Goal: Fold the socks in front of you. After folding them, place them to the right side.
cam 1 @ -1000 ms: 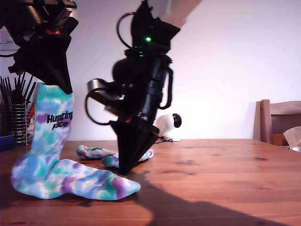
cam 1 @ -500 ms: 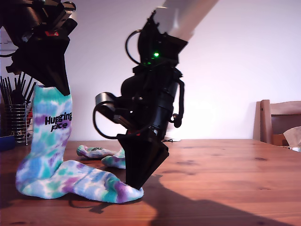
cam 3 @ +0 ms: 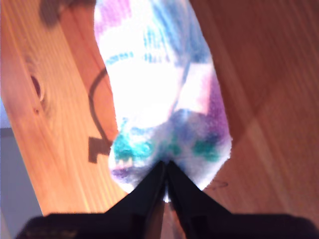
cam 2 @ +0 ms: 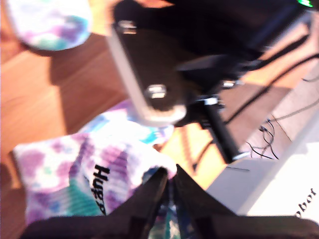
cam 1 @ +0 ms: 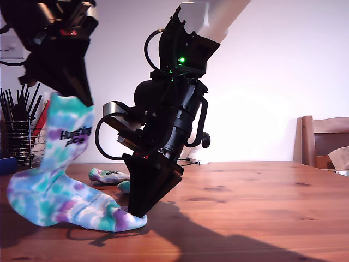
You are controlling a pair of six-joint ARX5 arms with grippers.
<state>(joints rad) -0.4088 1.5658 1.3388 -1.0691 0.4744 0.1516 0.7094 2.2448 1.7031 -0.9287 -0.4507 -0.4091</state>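
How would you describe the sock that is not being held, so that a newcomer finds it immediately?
Start at the wooden table and look behind the two black grippers, toward the white wall. There a second tie-dye sock lies flat on the wood. Unlike the lifted sock that my first gripper holds up by its cuff, nothing touches it.

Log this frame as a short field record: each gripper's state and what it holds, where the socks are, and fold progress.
first gripper: shut on the lifted sock's cuff
second gripper: shut on the same sock's toe
lifted sock: cuff raised, foot resting on the table, toward the exterior view's left
other sock: lying flat on the table behind, untouched
fold progress: not yet folded
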